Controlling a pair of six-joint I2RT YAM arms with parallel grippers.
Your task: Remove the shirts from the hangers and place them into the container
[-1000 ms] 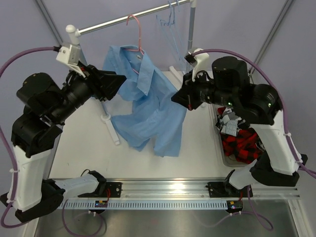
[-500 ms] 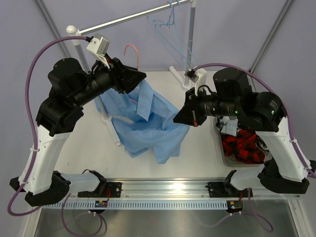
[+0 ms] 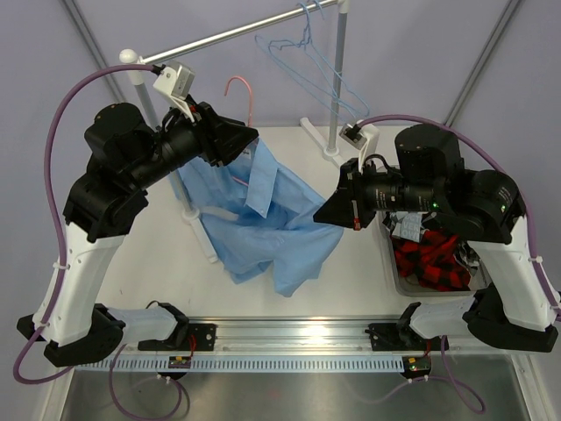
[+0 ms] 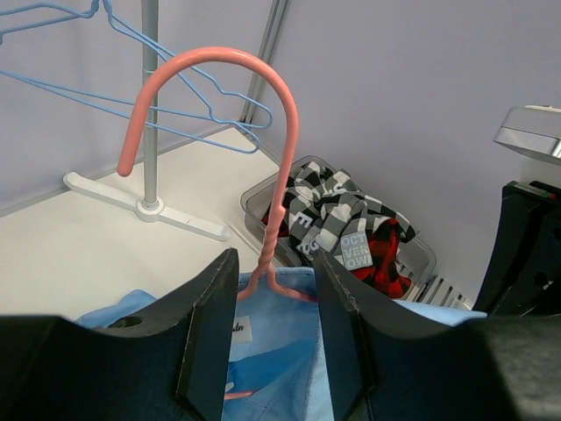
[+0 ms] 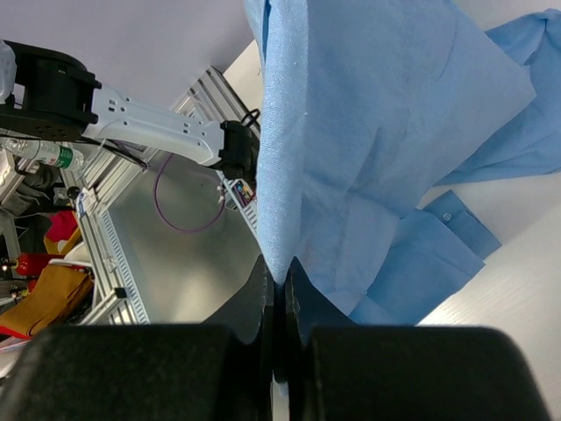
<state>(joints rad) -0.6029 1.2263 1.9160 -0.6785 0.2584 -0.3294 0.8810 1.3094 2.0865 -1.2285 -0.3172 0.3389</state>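
Container (image 4: pixel 252 202) at desk (image 3: pixel 140 263) right holds check shirt (image 4: pixel 324 215) and plaid shirt (image 4: pixel 379 254); outstanding is blue shirt (image 3: pixel 263 228) on pink hanger (image 4: pixel 280 132), off the rail (image 3: pixel 228 35), neck between half-spread left end effector (image 4: pixel 274 263), cloth pinched by right end effector (image 5: pixel 279 267).

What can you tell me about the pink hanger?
The pink hanger is thin wire with a rounded hook and a twisted neck. It stands upright, its hook clear of the rail and hanging on nothing. Its neck rises between the open fingers of the left gripper; its lower part sits inside the blue shirt's collar.
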